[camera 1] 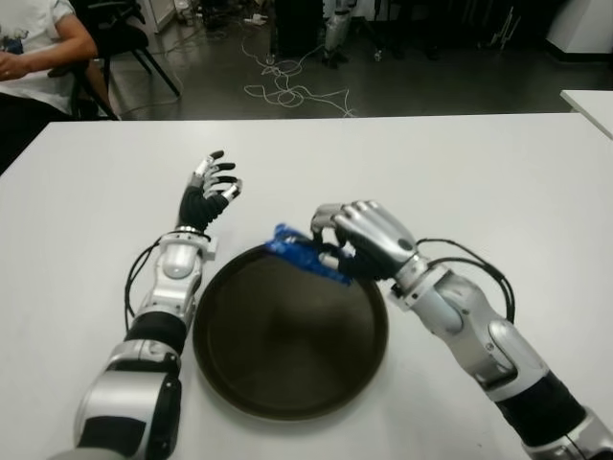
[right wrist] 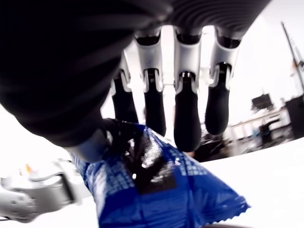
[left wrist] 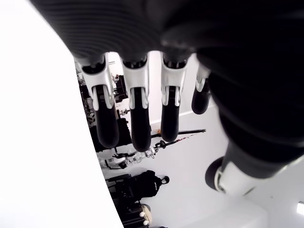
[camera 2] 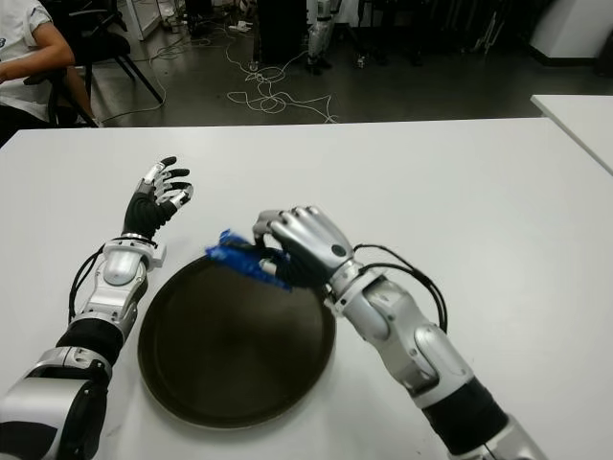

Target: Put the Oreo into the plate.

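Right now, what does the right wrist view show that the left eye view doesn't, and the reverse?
Only the right wrist view shows the grasp close up: thumb and fingers closed on the blue Oreo pack, with its crimped end sticking out. Only the left eye view shows the dark plate, the pack held over its far rim, and a seated person. Both show the right hand holding the pack and the left hand, empty, beyond it.

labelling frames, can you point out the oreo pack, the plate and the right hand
Oreo pack (camera 1: 299, 251): left eye view, middle of the blue wrapper.
Plate (camera 1: 287, 345): left eye view, bare dark inner surface.
Right hand (camera 1: 369, 235): left eye view, silver back of the hand gripping the pack.
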Controlling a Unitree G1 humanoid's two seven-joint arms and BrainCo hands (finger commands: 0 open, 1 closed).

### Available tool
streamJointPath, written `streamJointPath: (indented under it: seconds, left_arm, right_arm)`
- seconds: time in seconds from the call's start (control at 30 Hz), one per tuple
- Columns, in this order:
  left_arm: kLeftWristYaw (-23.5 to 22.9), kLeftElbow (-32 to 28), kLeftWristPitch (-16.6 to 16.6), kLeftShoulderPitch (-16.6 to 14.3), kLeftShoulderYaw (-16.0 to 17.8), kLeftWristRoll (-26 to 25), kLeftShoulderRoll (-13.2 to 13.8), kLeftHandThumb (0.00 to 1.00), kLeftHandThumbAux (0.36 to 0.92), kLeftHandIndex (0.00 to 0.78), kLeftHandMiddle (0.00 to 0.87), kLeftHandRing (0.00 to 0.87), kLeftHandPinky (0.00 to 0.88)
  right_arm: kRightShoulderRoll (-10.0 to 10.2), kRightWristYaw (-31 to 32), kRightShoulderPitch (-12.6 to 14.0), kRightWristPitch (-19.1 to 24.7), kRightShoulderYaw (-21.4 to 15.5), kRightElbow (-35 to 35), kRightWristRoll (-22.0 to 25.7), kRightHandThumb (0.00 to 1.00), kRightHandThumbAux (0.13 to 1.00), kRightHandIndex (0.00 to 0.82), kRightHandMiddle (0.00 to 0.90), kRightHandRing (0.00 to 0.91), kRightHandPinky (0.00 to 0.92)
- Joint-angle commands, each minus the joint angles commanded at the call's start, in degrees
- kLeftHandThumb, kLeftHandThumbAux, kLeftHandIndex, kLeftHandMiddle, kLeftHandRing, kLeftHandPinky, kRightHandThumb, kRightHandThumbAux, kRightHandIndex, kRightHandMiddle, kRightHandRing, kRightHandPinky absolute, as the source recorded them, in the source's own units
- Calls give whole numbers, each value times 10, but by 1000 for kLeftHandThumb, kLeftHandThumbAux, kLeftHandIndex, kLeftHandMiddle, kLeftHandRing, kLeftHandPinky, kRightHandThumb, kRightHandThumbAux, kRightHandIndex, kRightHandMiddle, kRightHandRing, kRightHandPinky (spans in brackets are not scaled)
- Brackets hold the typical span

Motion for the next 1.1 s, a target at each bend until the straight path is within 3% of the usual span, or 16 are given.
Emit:
streamJointPath:
  seconds: [0.17,0.53,1.1]
  left_arm:
    - [-3,-2,4,0,0,-5,-1,461,700,112,231,253,298]
    - [0,-5,1,1,0,-5,-6,462,719,116,234,256,294]
    - [18,-7,14,0,-10,10,-3,384,722,104,225,244,277]
  right_arm:
    - [9,-8,-12,-35,10,56,3,693,728,427,642,641,636]
    - [2,41,-12,-38,5,48,7,688,729,429,643,631,620]
    - [7,52,-16,-53,7,70,9,689,729,428,619,609,604]
